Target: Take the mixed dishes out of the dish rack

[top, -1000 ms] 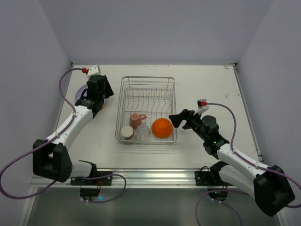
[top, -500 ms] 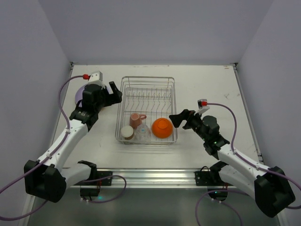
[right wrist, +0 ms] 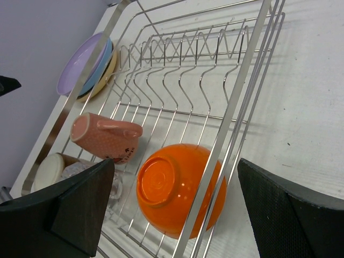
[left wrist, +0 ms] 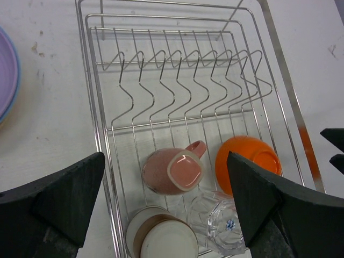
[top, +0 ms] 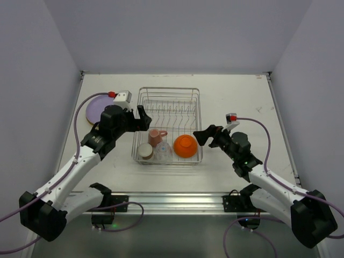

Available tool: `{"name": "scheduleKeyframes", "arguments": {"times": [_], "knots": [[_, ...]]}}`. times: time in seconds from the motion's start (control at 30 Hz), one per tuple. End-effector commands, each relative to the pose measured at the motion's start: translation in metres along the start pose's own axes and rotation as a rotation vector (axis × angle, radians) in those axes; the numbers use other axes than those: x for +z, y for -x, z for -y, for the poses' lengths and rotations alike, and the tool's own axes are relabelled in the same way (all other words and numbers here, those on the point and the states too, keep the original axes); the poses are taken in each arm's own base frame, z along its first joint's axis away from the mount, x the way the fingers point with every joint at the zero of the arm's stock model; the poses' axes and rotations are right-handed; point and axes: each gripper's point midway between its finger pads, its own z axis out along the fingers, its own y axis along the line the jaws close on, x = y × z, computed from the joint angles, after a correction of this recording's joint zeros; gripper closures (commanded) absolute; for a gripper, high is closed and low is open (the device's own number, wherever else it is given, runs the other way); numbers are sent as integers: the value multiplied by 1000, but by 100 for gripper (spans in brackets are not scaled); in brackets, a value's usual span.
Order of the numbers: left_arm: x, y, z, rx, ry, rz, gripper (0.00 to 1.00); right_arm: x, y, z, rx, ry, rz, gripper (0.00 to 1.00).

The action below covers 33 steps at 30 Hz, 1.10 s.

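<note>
Inside the dish rack's [top: 169, 88] near end, pink mug [top: 157, 136], clear glass [top: 164, 152] and orange bowl [top: 185, 145] crowd together. The left tool [top: 141, 117] and right tool [top: 204, 134] flank it, wide and empty; closing fingers could snag wires or knock neighbours.

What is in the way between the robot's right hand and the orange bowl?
The wire side wall of the dish rack. The open right gripper sits outside the rack, and those wires run between it and the orange bowl. From above nothing covers the bowl, so going over the wall looks the likely way in.
</note>
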Motion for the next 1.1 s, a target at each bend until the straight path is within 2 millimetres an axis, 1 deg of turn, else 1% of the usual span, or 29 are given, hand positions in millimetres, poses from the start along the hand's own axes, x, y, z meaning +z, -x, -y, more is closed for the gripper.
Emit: {"name": "scheduleKeyframes", "arguments": {"times": [0.0, 0.13, 0.17, 0.2, 0.37, 0.47, 0.63, 0.73, 0.9, 1.03, 1.07], "knots": [[-9, -19, 5, 77, -45, -56, 0, 2, 16, -15, -13, 44, 31, 1], [-4, -34, 7, 126, -68, -110, 0, 3, 15, -15, -11, 46, 24, 1], [-3, -36, 10, 130, -80, -121, 0, 4, 14, -16, -10, 48, 23, 1], [1, -43, 12, 135, -85, -150, 0, 4, 14, -16, -11, 48, 23, 1], [11, -64, 21, 176, -77, -228, 0, 4, 15, -15, -13, 45, 27, 1], [20, -74, 17, 210, -13, -264, 0, 3, 15, -15, -13, 41, 27, 1], [27, -85, 9, 245, 49, -320, 0, 3, 16, -15, -13, 43, 28, 1], [29, -85, 9, 254, 61, -322, 0, 4, 15, -15, -12, 42, 25, 1], [34, -76, 9, 257, 84, -294, 0, 4, 15, -14, -14, 38, 26, 1], [39, -67, 15, 260, 76, -280, 0, 4, 15, -14, -15, 40, 26, 1], [41, -68, 16, 261, 75, -285, 0, 4, 15, -14, -14, 40, 23, 1]]}}
